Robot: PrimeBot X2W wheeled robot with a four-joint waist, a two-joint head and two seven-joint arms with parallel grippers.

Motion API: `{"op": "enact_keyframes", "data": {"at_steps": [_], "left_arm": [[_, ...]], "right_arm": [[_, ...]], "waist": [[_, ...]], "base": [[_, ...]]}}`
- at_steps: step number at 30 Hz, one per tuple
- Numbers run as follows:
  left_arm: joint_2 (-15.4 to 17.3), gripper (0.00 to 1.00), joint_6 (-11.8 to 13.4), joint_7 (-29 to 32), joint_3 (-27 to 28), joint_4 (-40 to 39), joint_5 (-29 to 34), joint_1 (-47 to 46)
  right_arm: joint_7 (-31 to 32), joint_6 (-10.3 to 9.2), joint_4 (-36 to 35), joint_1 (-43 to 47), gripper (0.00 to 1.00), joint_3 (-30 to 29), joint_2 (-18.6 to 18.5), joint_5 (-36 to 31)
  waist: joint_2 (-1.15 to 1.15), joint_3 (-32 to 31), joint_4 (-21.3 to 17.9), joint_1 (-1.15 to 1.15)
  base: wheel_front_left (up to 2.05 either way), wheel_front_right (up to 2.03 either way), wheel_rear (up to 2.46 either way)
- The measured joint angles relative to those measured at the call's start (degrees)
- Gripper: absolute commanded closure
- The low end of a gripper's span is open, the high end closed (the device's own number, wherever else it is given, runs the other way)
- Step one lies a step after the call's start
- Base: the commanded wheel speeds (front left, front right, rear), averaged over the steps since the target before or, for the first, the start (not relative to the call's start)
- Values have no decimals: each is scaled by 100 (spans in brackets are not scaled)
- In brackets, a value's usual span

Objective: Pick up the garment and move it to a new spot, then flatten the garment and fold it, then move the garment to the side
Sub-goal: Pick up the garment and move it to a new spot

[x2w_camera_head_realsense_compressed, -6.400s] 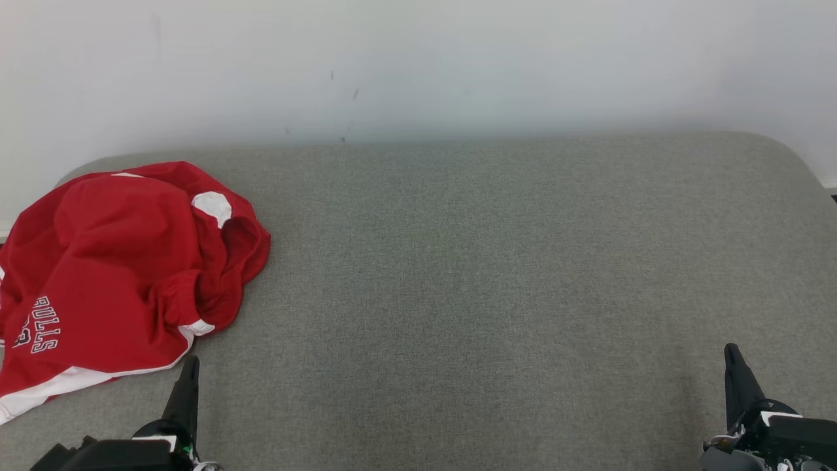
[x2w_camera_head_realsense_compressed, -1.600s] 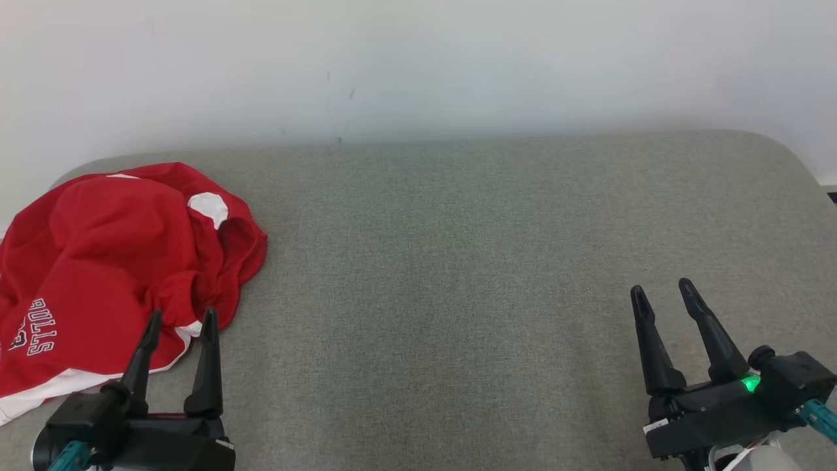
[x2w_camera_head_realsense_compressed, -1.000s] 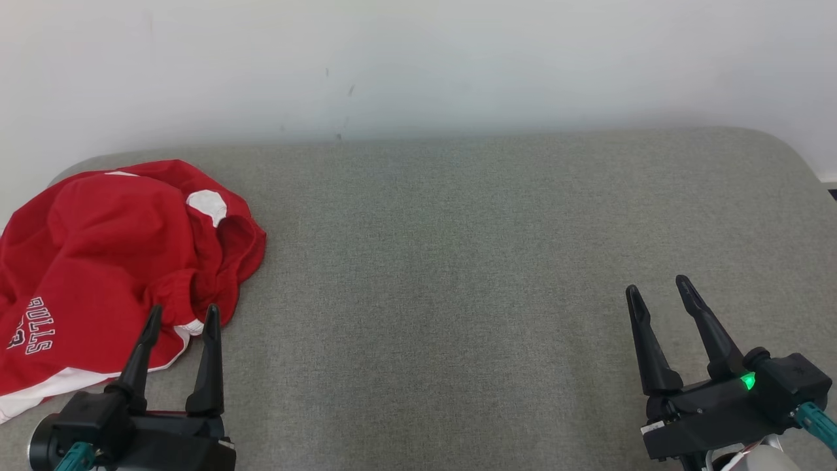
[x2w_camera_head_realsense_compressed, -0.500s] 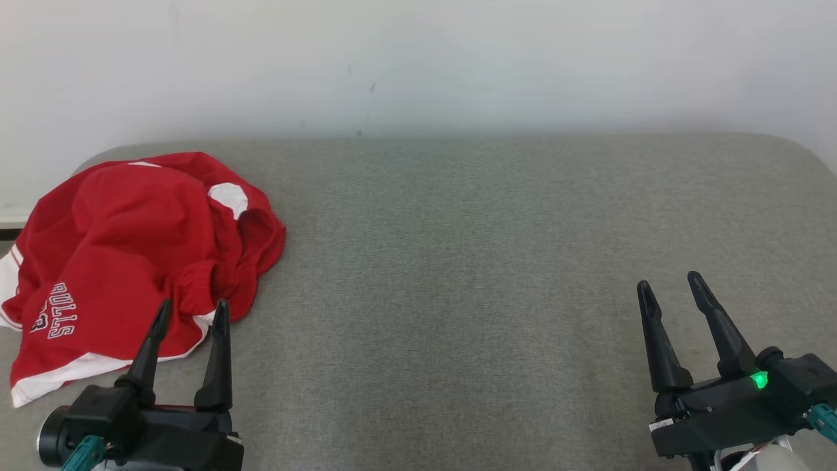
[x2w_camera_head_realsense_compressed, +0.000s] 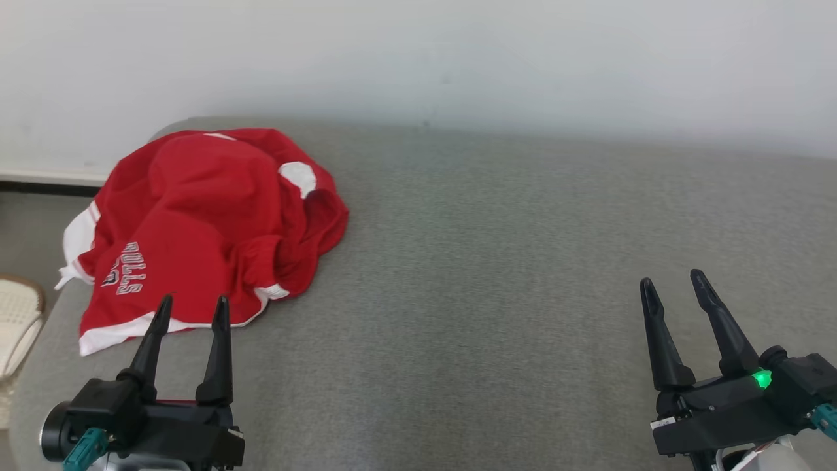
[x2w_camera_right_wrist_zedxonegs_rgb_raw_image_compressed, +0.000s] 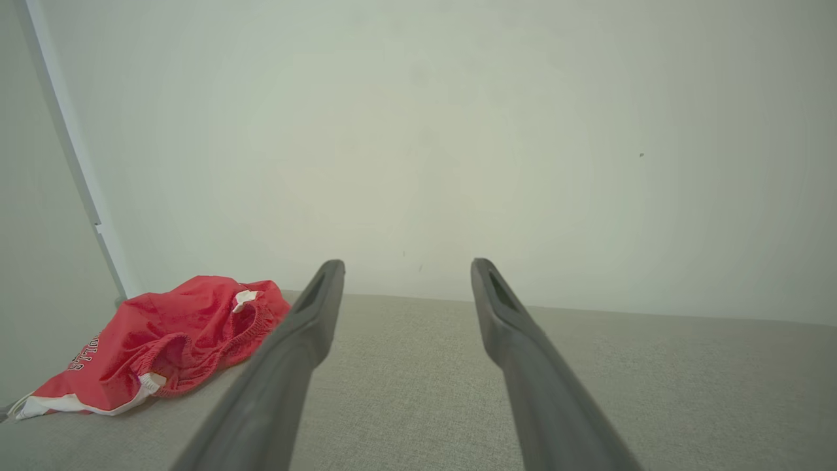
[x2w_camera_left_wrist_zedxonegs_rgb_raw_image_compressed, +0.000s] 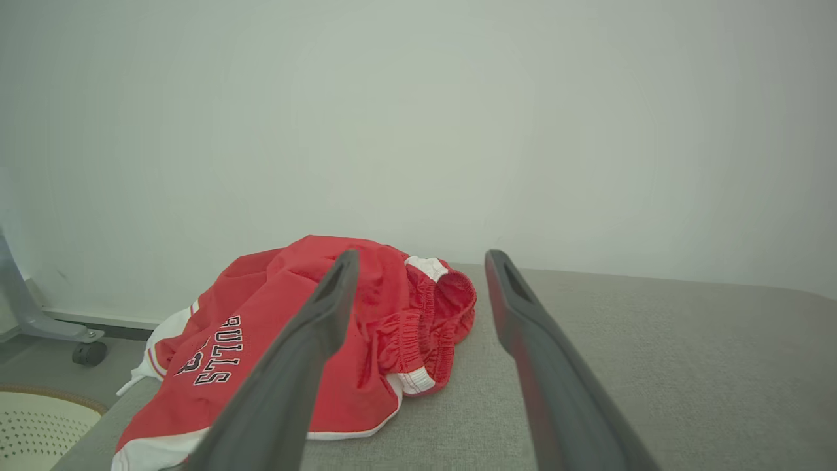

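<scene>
Pickup not yet begun: crumpled red fabric shorts with white trim [x2w_camera_head_realsense_compressed: 196,216] lie at ten o'clock on a grey upholstered surface [x2w_camera_head_realsense_compressed: 490,261], perhaps a couch. The left gripper [x2w_camera_head_realsense_compressed: 193,299], at seven o'clock beside the hem, and the right gripper [x2w_camera_head_realsense_compressed: 671,277], at four o'clock, gape empty. Next, the left should reach forward and pinch a fold.

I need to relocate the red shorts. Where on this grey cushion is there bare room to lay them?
The grey fabric cushion is bare everywhere right of the crumpled red shorts, from the white wall forward to the open right gripper. The left end is crowded: the shorts lie there, just ahead of the open left gripper, near the cushion's edge.
</scene>
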Motion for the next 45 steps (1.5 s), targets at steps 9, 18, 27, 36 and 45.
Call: {"op": "enact_keyframes", "data": {"at_steps": [9, 18, 27, 36, 45], "left_arm": [[-27, 0, -8, 0, 23, 91, 51, -9], [-30, 0, -52, 0, 88, 132, 57, -9], [-31, 0, -59, 0, 192, 158, 57, -7], [-1, 0, -103, 0, 360, 145, 59, 13], [267, 0, -367, 88, 563, 400, -387, -505]], "right_arm": [[0, 69, 22, -9, 0, -31, 59, -7], [0, 126, 112, -21, 0, 1, 148, -12], [0, 193, 192, -71, 0, 57, 187, -58], [0, 252, 253, -181, 0, 192, 234, -69], [0, 296, 170, -251, 0, 324, 241, -259]], "waist": [[0, 27, 635, 0], [0, 18, 1155, 0], [0, 1, 1444, 0], [0, 3, 1454, 0], [0, 268, 1318, 0]], "base": [[0, 0, 0], [0, 0, 0], [0, 0, 0], [0, 0, 0], [0, 0, 0]]}}
